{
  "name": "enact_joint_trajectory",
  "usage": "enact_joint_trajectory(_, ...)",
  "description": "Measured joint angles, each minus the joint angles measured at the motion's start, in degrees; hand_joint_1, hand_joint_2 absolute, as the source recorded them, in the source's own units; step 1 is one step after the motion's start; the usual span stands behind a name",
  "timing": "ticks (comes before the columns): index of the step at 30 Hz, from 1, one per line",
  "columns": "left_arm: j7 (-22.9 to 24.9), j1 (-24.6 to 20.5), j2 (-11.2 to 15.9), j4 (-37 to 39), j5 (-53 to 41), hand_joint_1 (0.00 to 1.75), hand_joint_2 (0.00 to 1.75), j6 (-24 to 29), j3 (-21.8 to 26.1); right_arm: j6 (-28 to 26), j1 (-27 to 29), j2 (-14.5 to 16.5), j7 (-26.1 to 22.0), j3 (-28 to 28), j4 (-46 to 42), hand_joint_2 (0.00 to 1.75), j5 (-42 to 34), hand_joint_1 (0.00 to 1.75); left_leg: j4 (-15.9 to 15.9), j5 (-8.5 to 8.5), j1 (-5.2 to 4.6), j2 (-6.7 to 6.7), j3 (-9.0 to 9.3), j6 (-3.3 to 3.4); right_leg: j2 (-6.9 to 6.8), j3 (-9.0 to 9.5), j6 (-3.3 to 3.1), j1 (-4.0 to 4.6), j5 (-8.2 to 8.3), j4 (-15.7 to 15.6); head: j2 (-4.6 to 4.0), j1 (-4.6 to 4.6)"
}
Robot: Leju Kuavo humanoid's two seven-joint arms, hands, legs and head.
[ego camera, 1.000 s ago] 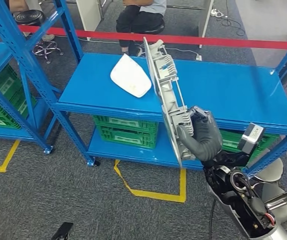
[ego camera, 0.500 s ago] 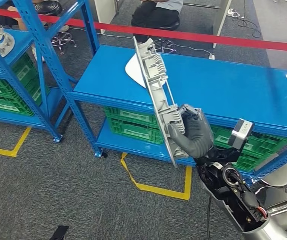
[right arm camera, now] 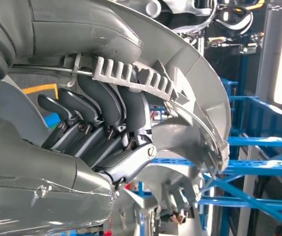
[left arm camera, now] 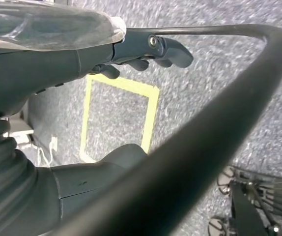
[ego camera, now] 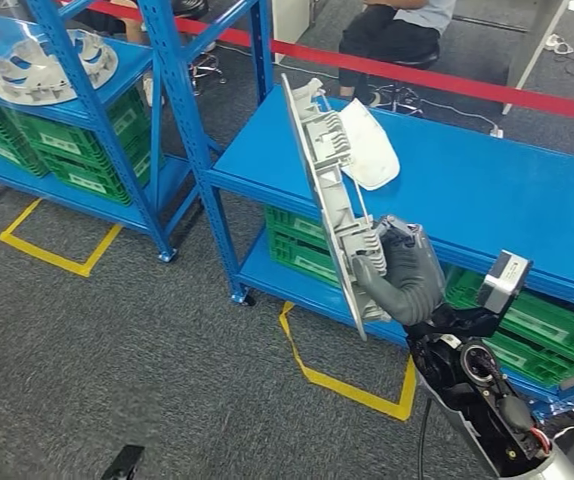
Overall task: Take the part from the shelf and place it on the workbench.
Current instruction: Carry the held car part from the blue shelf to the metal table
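My right hand [ego camera: 405, 275] grips a long grey ribbed part [ego camera: 328, 185] by its lower end and holds it nearly upright, edge-on, in front of a blue shelf [ego camera: 495, 200]. In the right wrist view its dark fingers [right arm camera: 106, 123] curl around the ribbed edge of the part [right arm camera: 191, 73]. A white curved part [ego camera: 367, 150] lies on the shelf top just behind the held part. My left hand [left arm camera: 58, 64] hangs over the grey carpet with fingers and thumb apart and nothing in it.
Another blue shelf [ego camera: 171, 100] stands at the left, with a round grey part [ego camera: 50, 65] on it and green crates [ego camera: 80, 150] below. More green crates [ego camera: 299, 240] sit on the near shelf's lower level. Behind are red barrier tape [ego camera: 450, 80] and a seated person [ego camera: 397, 25]. Yellow tape [ego camera: 344, 380] marks the floor.
The camera has swung left: near shelf and white part slid right, and the left shelf came further into view. My right hand keeps the same hold on the grey part.
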Motion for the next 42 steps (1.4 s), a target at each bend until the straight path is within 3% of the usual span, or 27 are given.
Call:
enact_joint_trajectory(1,0.0,0.2,0.1,0.0,0.1,0.0,1.75,0.0,0.0,0.0,0.0,0.0,0.0,0.0,0.0,1.75,0.0,1.75,0.1,0.03,0.07,-0.04,-0.24,-0.31,-0.61,0.14,-0.21,-0.1,0.2,-0.1,0.0,-0.03)
enact_joint_trajectory(3,-0.1,0.5,0.1,0.0,0.2,0.0,1.75,0.1,0.0,0.2,-0.1,0.1,-0.1,0.1,0.0,1.75,0.0,1.75,2.8,-1.63,-0.03,1.91,-1.68,-0.94,-1.87,0.19,-0.79,-0.36,0.69,-0.6,0.0,-0.59)
enact_joint_trajectory(5,-0.2,0.5,0.2,0.0,0.5,0.0,1.75,0.2,0.0,0.5,-0.2,0.1,-0.3,0.2,0.0,1.75,-0.1,1.75,10.1,-5.53,0.07,4.66,-5.32,-1.61,-3.24,0.03,-1.11,-0.39,0.9,-0.8,0.0,-1.44)
enact_joint_trajectory(6,-0.4,0.5,0.2,0.0,0.6,0.0,1.75,0.3,0.0,0.6,-0.2,0.1,-0.4,0.2,0.1,1.75,-0.1,1.75,14.2,-7.24,0.23,5.24,-7.33,-1.92,-3.98,-0.09,-1.15,-0.35,0.91,-0.8,0.0,-1.78)
enact_joint_trajectory(7,-0.5,0.6,0.1,0.0,0.8,0.0,1.75,0.3,0.0,0.7,-0.2,0.1,-0.4,0.3,0.2,1.75,-0.1,1.75,17.0,-8.08,0.38,5.5,-8.65,-2.16,-4.69,-0.16,-1.16,-0.32,0.91,-0.8,0.0,-2.01)
enact_joint_trajectory(8,-0.6,0.7,0.1,0.0,0.9,0.0,1.75,0.4,0.0,0.7,-0.2,0.1,-0.4,0.4,0.3,1.75,-0.2,1.75,17.6,-7.83,0.53,5.67,-8.89,-2.34,-5.37,-0.2,-1.15,-0.32,0.9,-0.8,0.01,-2.22)
enact_joint_trajectory(9,-0.6,0.8,0.2,0.0,1.0,0.0,1.75,0.4,0.0,0.7,-0.2,0.1,-0.4,0.4,0.4,1.75,-0.2,1.75,15.7,-6.53,0.67,5.91,-7.77,-2.46,-6.02,-0.19,-1.09,-0.33,0.86,-0.8,0.01,-2.49)
enact_joint_trajectory(11,-0.8,0.9,0.2,0.0,1.0,0.0,1.75,0.5,0.0,0.8,-0.4,0.1,-0.4,0.6,0.6,1.75,-0.2,1.75,7.1,-3.0,0.72,7.82,-3.02,-2.48,-7.21,-0.1,-0.76,-0.26,0.65,-0.7,0.01,-3.0)
enact_joint_trajectory(13,-0.9,0.8,0.3,0.0,1.0,0.0,1.75,0.6,0.0,0.8,-0.7,0.1,-0.4,0.7,0.6,1.75,-0.2,1.75,1.0,-1.19,0.43,9.39,0.17,-1.77,-8.17,-0.04,-0.17,0.08,0.32,-0.6,0.0,-3.27)
enact_joint_trajectory(14,-0.9,0.7,0.3,0.0,1.0,0.0,1.75,0.6,0.0,0.9,-0.9,0.2,-0.4,0.7,0.6,1.75,-0.2,1.75,0.1,-1.17,0.24,9.47,0.46,-1.28,-8.6,0.01,0.12,0.26,0.19,-0.5,0.0,-3.16)
enact_joint_trajectory(16,-0.9,0.9,0.3,0.0,1.0,0.0,1.75,0.6,0.0,0.9,-1.2,0.2,-0.4,0.7,0.6,1.75,-0.2,1.75,0.1,-1.09,0.13,8.17,0.34,-0.28,-9.24,0.21,0.78,0.19,-0.13,-0.5,0.0,-2.7)
enact_joint_trajectory(18,-0.9,1.0,0.4,0.0,1.0,0.0,1.75,0.6,0.0,0.9,-1.3,0.3,-0.4,0.7,0.6,1.75,-0.2,1.75,-0.1,-0.94,0.28,7.08,0.43,0.56,-7.32,-0.58,1.36,-0.12,-1.93,1.6,0.0,-2.34)
enact_joint_trajectory(20,-0.9,0.9,0.4,0.0,1.0,0.0,1.75,0.7,0.0,1.0,-1.3,0.3,-0.6,0.7,0.7,1.75,-0.2,1.75,-0.2,-0.87,0.31,6.03,0.5,1.13,-4.37,-3.65,1.51,-0.19,-5.77,8.7,0.01,-1.62)
enact_joint_trajectory(22,-0.9,0.9,0.5,0.0,1.1,0.0,1.75,0.9,0.0,1.2,-1.2,0.3,-0.9,0.8,1.0,1.75,-0.2,1.75,-0.2,-0.87,0.08,4.72,0.51,1.37,-3.43,-7.42,1.36,-0.1,-8.64,16.8,0.01,-0.99)
enact_joint_trajectory(23,-0.9,0.9,0.5,0.1,1.1,0.0,1.75,1.0,0.0,1.4,-1.2,0.3,-1.0,0.8,1.2,1.75,-0.2,1.75,-0.1,-0.87,-0.02,3.97,0.55,1.4,-3.32,-8.28,1.22,-0.07,-8.55,18.3,0.01,-0.81)
enact_joint_trajectory(24,-0.9,1.0,0.5,0.1,1.1,0.0,1.75,1.1,0.0,1.5,-1.2,0.3,-1.0,0.9,1.3,1.75,-0.2,1.75,-0.1,-0.87,-0.1,3.18,0.63,1.39,-3.2,-8.03,1.01,-0.06,-7.27,17.3,0.0,-0.68)
enact_joint_trajectory(25,-1.0,1.0,0.5,0.1,1.2,0.0,1.75,1.2,0.0,1.5,-1.2,0.3,-1.1,0.9,1.4,1.75,-0.1,1.75,-0.1,-0.88,-0.14,2.38,0.78,1.39,-2.84,-6.66,0.73,-0.05,-5.0,14.0,0.0,-0.52)
enact_joint_trajectory(27,-1.0,1.0,0.4,0.1,1.2,0.0,1.75,1.2,0.0,1.6,-1.3,0.4,-1.2,1.0,1.5,1.75,0.0,1.75,0.0,-0.86,-0.21,0.94,0.9,1.27,-0.36,-3.14,0.1,-0.1,-0.71,5.5,0.0,-0.19)
enact_joint_trajectory(29,-1.0,1.0,0.4,0.1,1.2,0.0,1.75,1.2,-0.1,1.7,-1.6,0.5,-1.3,1.0,1.5,1.75,0.0,1.75,0.1,-0.63,-0.05,-0.36,0.4,0.79,1.47,-1.06,-0.13,-0.06,0.53,1.0,0.0,0.02)
enact_joint_trajectory(31,-1.0,1.2,0.4,0.1,1.3,0.0,1.75,1.3,-0.1,1.8,-1.8,0.7,-1.2,1.1,1.6,1.75,0.0,1.75,-0.1,-0.16,0.08,-1.6,-0.16,-0.01,0.64,-0.45,-0.21,-0.09,0.37,0.1,0.0,0.13)
enact_joint_trajectory(32,-1.0,1.4,0.5,0.1,1.4,0.0,1.75,1.4,-0.1,1.9,-1.9,0.9,-1.2,1.1,1.6,1.75,0.0,1.75,0.1,-0.22,0.01,-1.24,-0.38,-0.31,-0.07,-0.26,-0.34,-0.22,0.57,-0.4,0.01,0.08)
enact_joint_trajectory(34,-0.7,1.5,0.5,0.1,1.9,0.0,1.75,1.6,-0.1,2.3,-2.0,1.2,-1.2,1.1,1.7,1.75,0.0,1.75,3.5,-2.24,-0.24,1.64,-2.14,-0.85,-1.65,0.1,-0.76,-0.47,1.12,-1.3,0.01,-0.63)
enact_joint_trajectory(36,-0.6,1.3,0.5,0.1,2.3,0.0,1.75,1.8,-0.1,2.6,-2.2,1.4,-1.2,1.1,1.7,1.75,0.0,1.75,11.4,-6.05,-0.03,4.72,-6.14,-1.41,-3.34,0.11,-1.03,-0.32,1.29,-1.5,0.0,-1.44)
enact_joint_trajectory(38,-0.6,1.3,0.5,0.1,2.4,0.0,1.75,1.9,-0.1,2.6,-2.2,1.5,-1.2,1.2,1.9,1.75,0.0,1.75,17.0,-7.7,0.36,5.53,-9.09,-1.95,-5.02,0.05,-1.03,-0.24,1.22,-1.5,0.0,-1.85)
enact_joint_trajectory(39,-0.5,1.4,0.5,0.1,2.5,0.0,1.75,1.9,-0.1,2.6,-2.2,1.6,-1.2,1.2,2.0,1.75,0.0,1.75,16.6,-6.93,0.57,5.75,-8.88,-2.16,-5.8,0.05,-0.98,-0.24,1.16,-1.4,0.0,-2.07)
enact_joint_trajectory(40,-0.5,1.4,0.5,0.1,2.7,0.0,1.75,1.9,-0.1,2.7,-2.2,1.7,-1.1,1.2,2.0,1.75,0.0,1.75,13.8,-5.31,0.76,6.19,-7.39,-2.33,-6.52,0.06,-0.85,-0.27,1.06,-1.4,0.0,-2.32)
enact_joint_trajectory(42,-0.4,1.4,0.6,0.1,2.9,0.0,1.75,2.1,-0.1,2.7,-2.3,1.9,-1.1,1.3,2.1,1.75,0.0,1.75,5.2,-1.9,0.88,8.51,-2.62,-2.45,-7.77,0.08,-0.3,-0.13,0.66,-1.1,0.0,-2.88)
